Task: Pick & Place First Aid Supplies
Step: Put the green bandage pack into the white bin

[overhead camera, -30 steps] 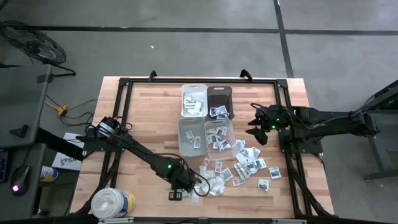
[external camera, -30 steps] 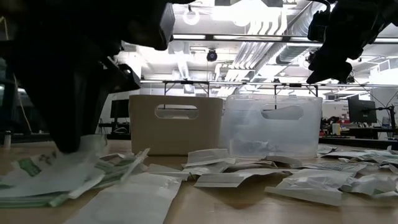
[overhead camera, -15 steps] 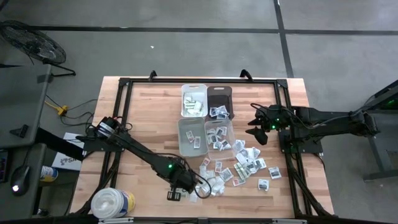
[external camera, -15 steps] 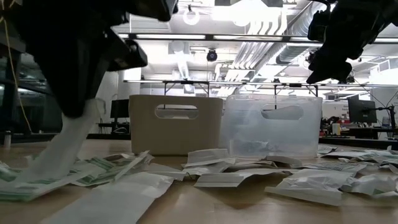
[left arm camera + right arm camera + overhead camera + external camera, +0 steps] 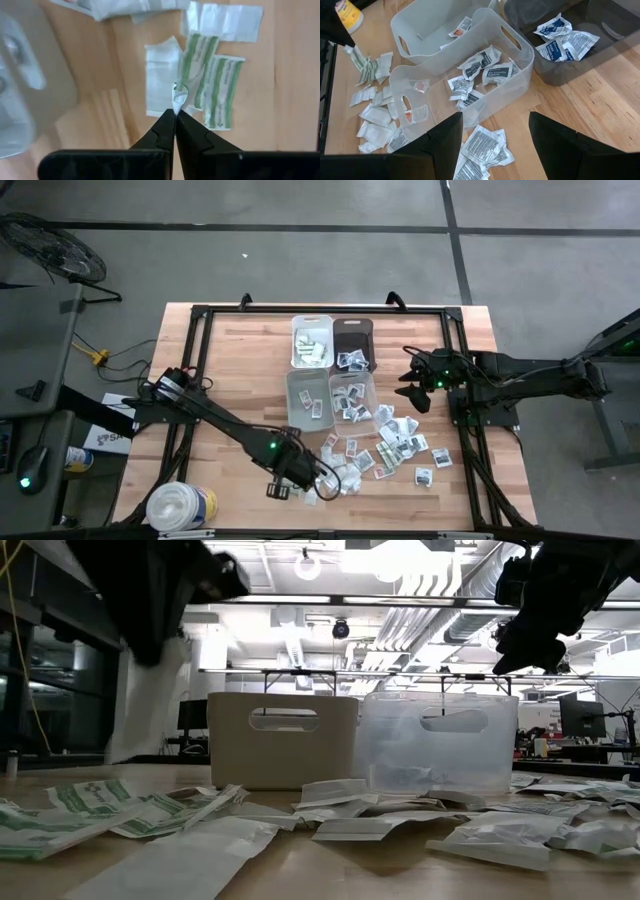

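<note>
Wood plank table [image 5: 230, 370], black frame round the edge. Four small bins in a 2x2 block at center, toward 12 o'clock: white bin [image 5: 312, 341], dark bin [image 5: 353, 343], two clear bins [image 5: 308, 401] in front of them. Loose paper packets [image 5: 385, 450] scattered at 5 o'clock. Big white tub [image 5: 181, 506] at 7 o'clock corner.

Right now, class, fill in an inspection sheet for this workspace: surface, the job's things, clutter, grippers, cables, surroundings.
Surface: wooden table with a black frame.
Job's things: loose packets scattered on the wood; more lie in four bins.
Clutter: white tub at a table corner.
Grippers: left gripper shut on a pale packet, lifted off the table; right gripper open, hovering beside the bins.
Cables: yellow cable on the floor.
Surroundings: fan, grey floor.
</note>
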Controlling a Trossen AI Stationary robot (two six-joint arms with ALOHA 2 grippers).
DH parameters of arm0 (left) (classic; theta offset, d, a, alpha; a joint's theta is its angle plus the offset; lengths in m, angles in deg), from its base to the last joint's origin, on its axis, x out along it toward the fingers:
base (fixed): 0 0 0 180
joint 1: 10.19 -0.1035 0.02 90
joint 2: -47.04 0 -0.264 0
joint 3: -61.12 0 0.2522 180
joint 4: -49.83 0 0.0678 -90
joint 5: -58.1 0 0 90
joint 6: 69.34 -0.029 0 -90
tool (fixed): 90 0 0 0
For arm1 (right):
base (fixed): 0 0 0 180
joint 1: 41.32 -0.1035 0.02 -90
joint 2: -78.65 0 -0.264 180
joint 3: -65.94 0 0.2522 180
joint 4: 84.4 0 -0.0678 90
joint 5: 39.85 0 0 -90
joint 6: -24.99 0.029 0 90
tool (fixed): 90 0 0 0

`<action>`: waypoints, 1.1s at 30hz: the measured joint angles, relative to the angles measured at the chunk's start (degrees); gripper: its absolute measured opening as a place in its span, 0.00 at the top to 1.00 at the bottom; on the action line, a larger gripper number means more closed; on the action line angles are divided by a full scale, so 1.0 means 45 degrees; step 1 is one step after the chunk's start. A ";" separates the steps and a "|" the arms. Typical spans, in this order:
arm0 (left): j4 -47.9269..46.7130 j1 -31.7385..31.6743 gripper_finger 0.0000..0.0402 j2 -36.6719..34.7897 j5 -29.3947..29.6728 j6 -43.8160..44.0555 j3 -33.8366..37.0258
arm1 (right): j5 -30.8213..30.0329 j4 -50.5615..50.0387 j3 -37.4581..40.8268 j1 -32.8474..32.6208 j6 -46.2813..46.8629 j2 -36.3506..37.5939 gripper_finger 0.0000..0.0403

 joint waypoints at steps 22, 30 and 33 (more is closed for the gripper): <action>-0.0283 -0.1309 0.98 -0.1750 0.3402 0.0003 -0.0381 | 0.0023 0.0000 0.0000 0.0005 -0.0385 0.0000 0.45; -0.0185 -0.3660 0.98 -0.1750 0.3514 -0.1779 -0.0381 | 0.0023 0.0000 0.0000 0.0002 -0.0468 0.0000 0.45; 0.0075 -0.4778 0.98 -0.1750 0.3555 -0.2842 -0.0381 | 0.0024 0.0000 0.0000 0.0005 -0.0460 0.0000 0.45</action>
